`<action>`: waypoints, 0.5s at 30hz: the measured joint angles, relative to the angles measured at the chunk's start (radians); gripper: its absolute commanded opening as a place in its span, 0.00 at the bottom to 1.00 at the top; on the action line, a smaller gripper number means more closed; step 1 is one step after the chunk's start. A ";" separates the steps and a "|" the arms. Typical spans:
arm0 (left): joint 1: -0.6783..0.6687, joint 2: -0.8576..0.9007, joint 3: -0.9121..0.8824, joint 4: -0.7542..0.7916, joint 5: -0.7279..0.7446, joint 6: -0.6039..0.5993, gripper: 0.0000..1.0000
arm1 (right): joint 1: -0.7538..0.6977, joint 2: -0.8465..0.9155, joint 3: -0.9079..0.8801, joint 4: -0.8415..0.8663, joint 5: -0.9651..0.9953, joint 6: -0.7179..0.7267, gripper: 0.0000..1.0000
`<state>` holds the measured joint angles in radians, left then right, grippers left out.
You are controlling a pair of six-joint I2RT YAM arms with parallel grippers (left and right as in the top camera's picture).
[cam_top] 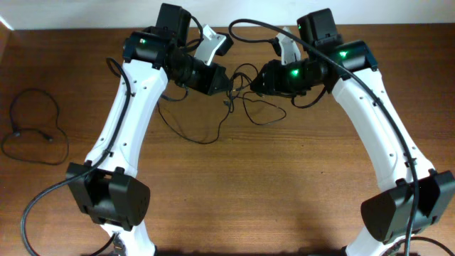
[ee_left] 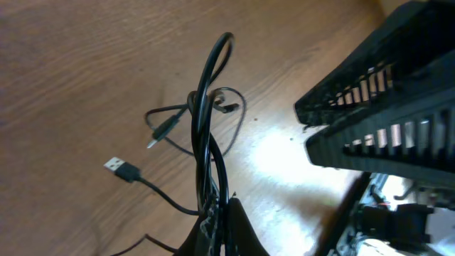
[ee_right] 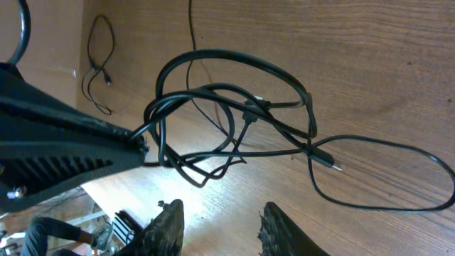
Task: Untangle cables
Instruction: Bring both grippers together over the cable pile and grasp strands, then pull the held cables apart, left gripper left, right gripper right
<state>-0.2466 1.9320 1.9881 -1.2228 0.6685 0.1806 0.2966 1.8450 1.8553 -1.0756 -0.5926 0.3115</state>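
Note:
The cables [cam_top: 239, 94] form a thin black clump at the far middle of the table, with loose loops trailing toward the front [cam_top: 192, 131]. My left gripper [cam_top: 226, 82] is shut on a bundle of these cables [ee_left: 210, 121], which rise from its fingertips [ee_left: 222, 208] into a loop. A USB plug [ee_left: 122, 169] and a small plug [ee_left: 160, 135] hang above the wood. My right gripper [cam_top: 251, 83] hangs just right of the clump. It [ee_right: 222, 210] is open with nothing between its fingers, and the tangled cables [ee_right: 227, 121] lie ahead of it.
A separate black cord [cam_top: 32, 128] lies looped at the table's far left edge, and shows as the cord [ee_right: 99, 64] in the right wrist view. The left gripper's black body [ee_right: 64, 156] reaches in from the left there. Thick arm cables [cam_top: 298, 39] arch above.

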 measured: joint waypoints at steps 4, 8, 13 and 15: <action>0.000 0.000 0.000 0.008 0.074 -0.022 0.00 | 0.000 0.000 0.000 0.000 0.002 0.021 0.36; 0.000 0.000 0.000 0.014 0.152 -0.028 0.00 | 0.002 0.001 0.000 0.012 0.035 0.064 0.36; 0.000 0.000 0.000 0.034 0.210 -0.064 0.00 | 0.017 0.005 0.000 0.069 0.058 0.105 0.36; 0.000 0.000 0.000 0.046 0.234 -0.079 0.00 | 0.027 0.007 0.000 0.077 0.072 0.119 0.36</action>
<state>-0.2466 1.9320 1.9881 -1.1770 0.9024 0.1017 0.3237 1.8519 1.8553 -0.9989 -0.5205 0.4309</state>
